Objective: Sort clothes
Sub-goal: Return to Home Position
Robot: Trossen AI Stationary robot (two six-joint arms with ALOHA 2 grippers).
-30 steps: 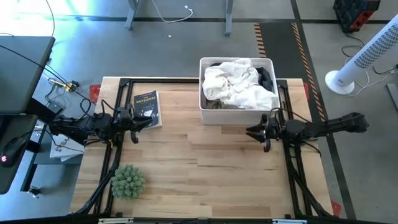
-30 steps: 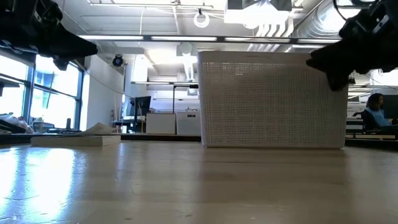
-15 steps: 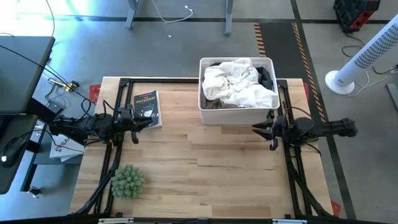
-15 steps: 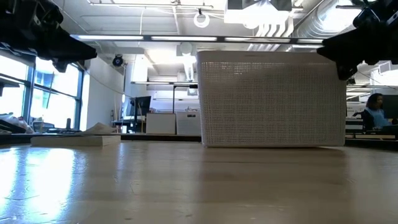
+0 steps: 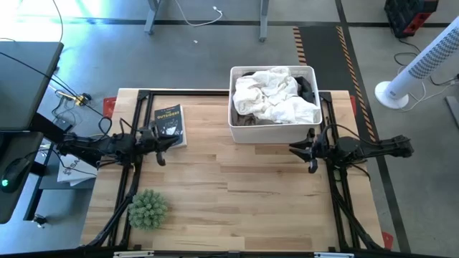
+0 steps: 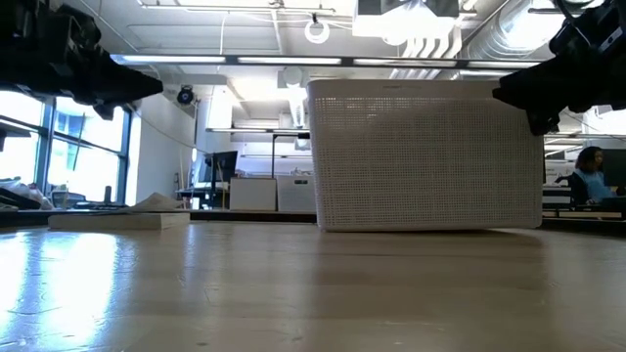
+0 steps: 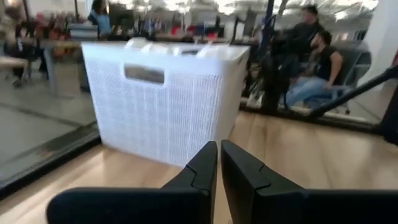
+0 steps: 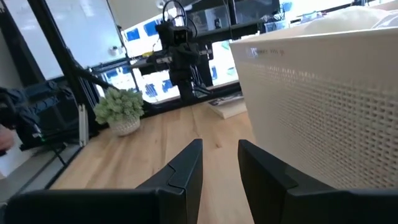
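The clothes are a heap of white garments with a dark grey piece at the right, all lying in the white basket at the table's far right. The plaid shirt and the khaki trousers are not in view. My left gripper hovers shut over the table's left side, beside a book, pointing toward the basket. My right gripper hovers open just in front of the basket's near right corner, above the table. Neither holds anything.
A dark book lies at the far left, close to my left gripper. A round green spiky plant stands at the near left. Bare wood lies in the middle and near part of the table. People sit in the room beyond.
My right gripper has drawn back a little toward the table's right edge and stays just in front of the basket. My left gripper has barely moved. The clothes have kept still.
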